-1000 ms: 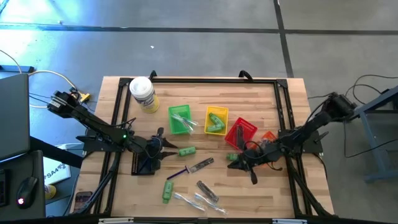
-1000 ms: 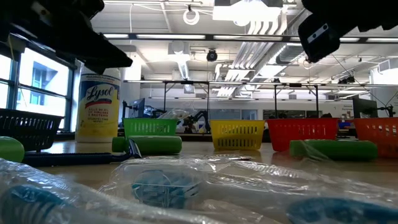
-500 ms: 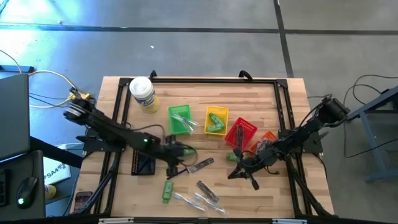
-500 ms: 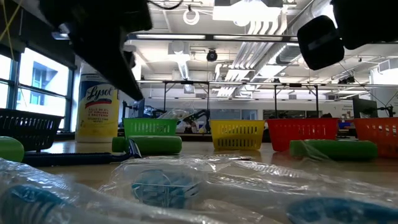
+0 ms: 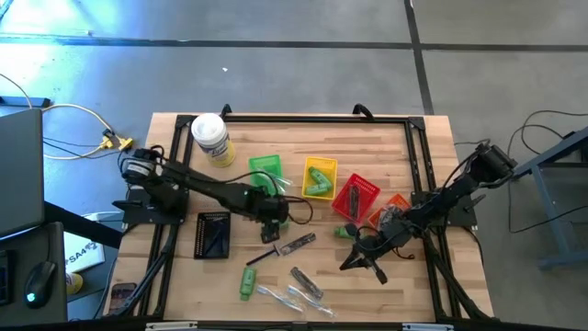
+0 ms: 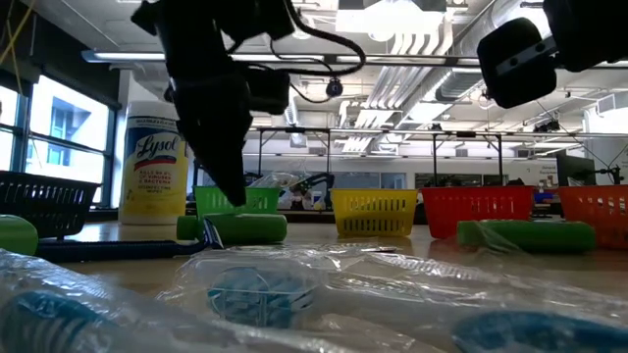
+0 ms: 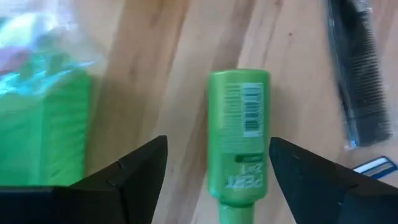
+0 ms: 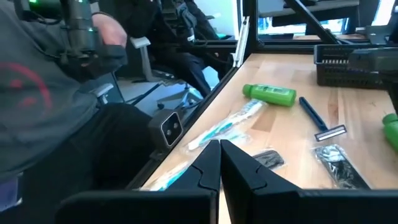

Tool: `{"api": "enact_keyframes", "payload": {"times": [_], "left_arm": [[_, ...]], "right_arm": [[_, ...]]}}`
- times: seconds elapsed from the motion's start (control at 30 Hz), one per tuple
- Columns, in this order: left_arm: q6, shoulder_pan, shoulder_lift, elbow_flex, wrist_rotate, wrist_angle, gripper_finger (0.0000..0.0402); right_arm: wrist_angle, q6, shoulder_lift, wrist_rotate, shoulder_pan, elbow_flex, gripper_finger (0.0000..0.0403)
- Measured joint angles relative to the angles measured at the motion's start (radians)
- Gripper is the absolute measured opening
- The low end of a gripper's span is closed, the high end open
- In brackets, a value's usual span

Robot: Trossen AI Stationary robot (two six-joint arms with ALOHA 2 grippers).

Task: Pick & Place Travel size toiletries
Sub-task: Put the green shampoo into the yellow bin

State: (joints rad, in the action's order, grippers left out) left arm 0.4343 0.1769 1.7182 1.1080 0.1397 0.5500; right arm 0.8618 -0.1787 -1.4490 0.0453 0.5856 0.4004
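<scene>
The left hand [image 5: 273,213] has swung from the black basket [image 5: 213,235] to over a green bottle [image 7: 238,134], opening.

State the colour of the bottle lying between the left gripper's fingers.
Bright green bottle, clearest in the left wrist view.

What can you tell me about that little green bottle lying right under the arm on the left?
The green bottle is a small, bright green plastic container lying on its side on the wooden table. Its label carries a white barcode patch and pale lettering. It lies beside the green basket, with a dark comb in a clear packet nearby. The left end effector hovers over it, fingers open to either side and not touching it.
</scene>
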Motion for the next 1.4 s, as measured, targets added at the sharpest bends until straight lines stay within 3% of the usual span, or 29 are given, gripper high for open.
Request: {"api": "enact_keyframes", "payload": {"times": [0.17, 0.63, 0.77, 0.97, 1.2, 1.4], "left_arm": [[-0.048, -0.035, 0.046, 0.000, -0.062, -0.030, 0.0278], [-0.092, -0.033, 0.112, 0.002, -0.054, -0.055, 0.0275], [-0.093, -0.033, 0.113, 0.002, -0.066, -0.052, 0.0237], [-0.121, -0.033, 0.113, 0.003, -0.075, -0.060, 0.0116], [-0.124, -0.010, 0.041, 0.018, -0.085, -0.028, 0.0109], [-0.187, 0.023, -0.034, 0.176, -0.078, 0.060, 0.0109]], "right_arm": [[-0.004, 0.014, 0.000, 0.002, 0.005, 0.000, 0.0003], [-0.012, 0.019, 0.000, 0.051, 0.004, 0.000, 0.0003], [-0.012, 0.019, 0.000, 0.060, 0.003, 0.000, 0.0003], [-0.011, 0.019, 0.000, 0.060, 0.004, 0.000, 0.0003], [0.009, 0.019, 0.000, 0.057, 0.004, -0.001, 0.0003], [0.009, 0.019, 0.000, 0.056, 0.004, -0.001, 0.0003]]}}
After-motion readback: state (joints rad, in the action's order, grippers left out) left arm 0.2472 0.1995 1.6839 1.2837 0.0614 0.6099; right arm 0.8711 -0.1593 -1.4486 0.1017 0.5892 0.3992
